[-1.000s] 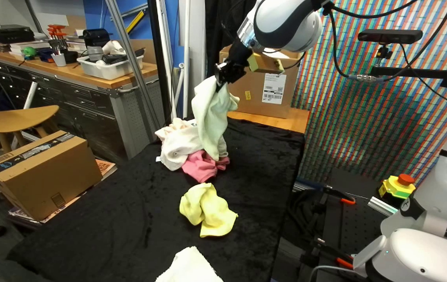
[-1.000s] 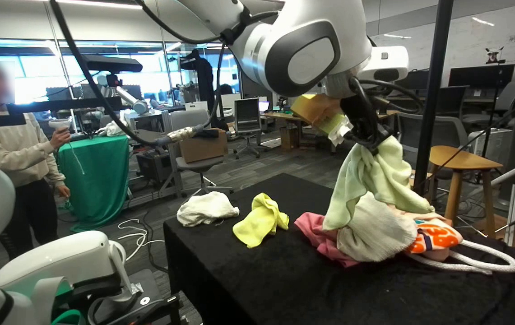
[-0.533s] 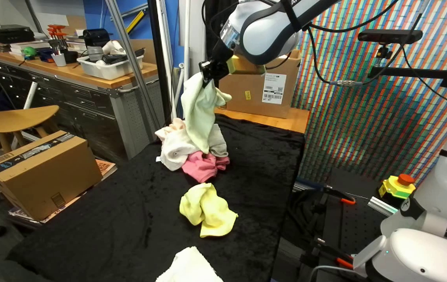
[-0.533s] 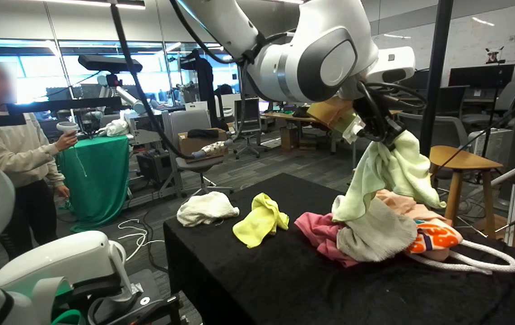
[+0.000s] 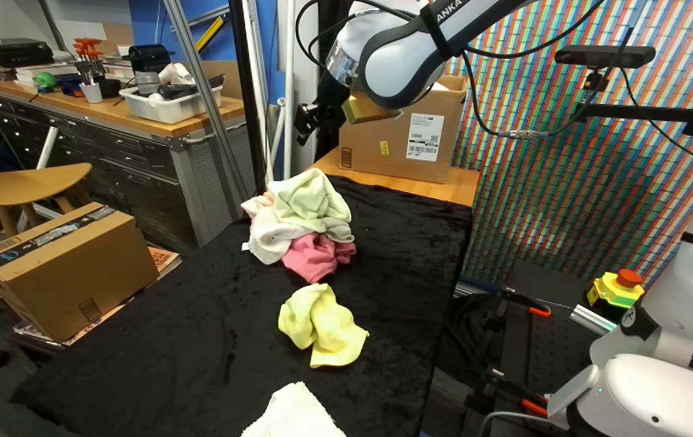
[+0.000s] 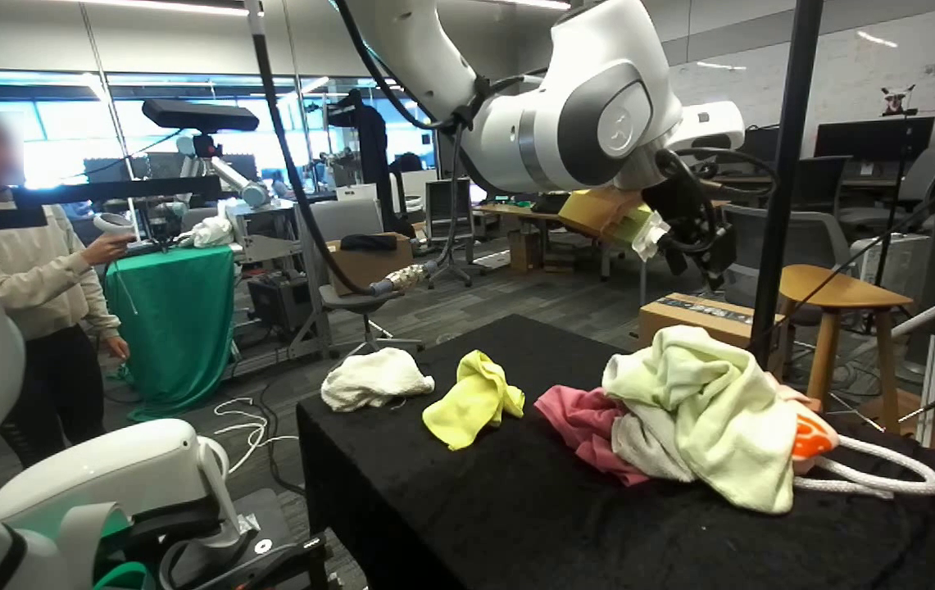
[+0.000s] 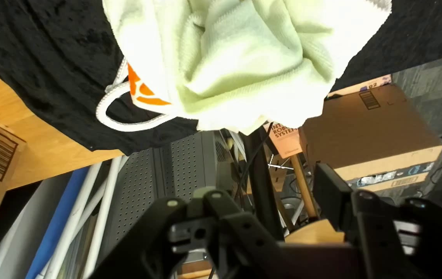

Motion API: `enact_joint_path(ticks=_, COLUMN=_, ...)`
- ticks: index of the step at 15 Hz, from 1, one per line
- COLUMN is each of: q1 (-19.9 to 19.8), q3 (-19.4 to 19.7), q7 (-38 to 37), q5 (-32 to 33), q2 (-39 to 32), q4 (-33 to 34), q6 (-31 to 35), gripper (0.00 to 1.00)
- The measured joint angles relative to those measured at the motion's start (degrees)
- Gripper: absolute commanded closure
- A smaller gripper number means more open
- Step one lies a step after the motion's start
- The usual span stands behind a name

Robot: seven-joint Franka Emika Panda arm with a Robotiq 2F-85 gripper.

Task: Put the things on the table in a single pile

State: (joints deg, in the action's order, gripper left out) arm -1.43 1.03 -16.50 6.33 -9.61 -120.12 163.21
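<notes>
The tool (image 7: 266, 197) stands wide, holding nothing, above the pile (image 6: 696, 401). In an exterior view, white cloth (image 6: 373, 379) lies by the counter's (image 6: 565, 524) left corner, yellow cloth (image 6: 474, 401) between it and the pile. Judged light, limp, not fragile; pinch the yellow cloth's raised fold.

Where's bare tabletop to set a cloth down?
Widest bare patch: the table between the yellow cloth and the edge facing the taped cardboard box. Also free: the strip from the pile to the edge nearest the robot base. Crowded: the pile itself, and the tight gap between its pink cloth and the yellow cloth.
</notes>
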Motion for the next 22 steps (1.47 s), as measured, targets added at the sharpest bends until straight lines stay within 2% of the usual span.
enact_joint_path(ticks=1, q1=0.07, q3=-0.29, q7=1.3, q5=-0.42, q2=0.06, q4=0.01, q6=-1.42, gripper=0.01)
enact_joint_path(ticks=2, q1=0.16, q3=-0.69, q7=3.13, q5=-1.35, q2=0.16, q4=0.02, q6=-3.46, gripper=0.0)
enact_joint_path(ticks=6, q1=0.67, q3=-4.0, q7=13.57, q5=-7.05, q2=1.18, q4=-0.51, q6=-13.99, gripper=0.0)
enact_joint_path(ticks=11, q1=3.93, q3=-7.38, q7=21.45, q5=-7.69, q2=1.88, q4=-1.68, q6=-24.32, gripper=0.0)
enact_joint_path(ticks=22, q1=10.52, q3=-14.42, q7=41.28, q5=-5.81, q2=-0.05, q4=-7.1, q6=-22.85, gripper=0.0)
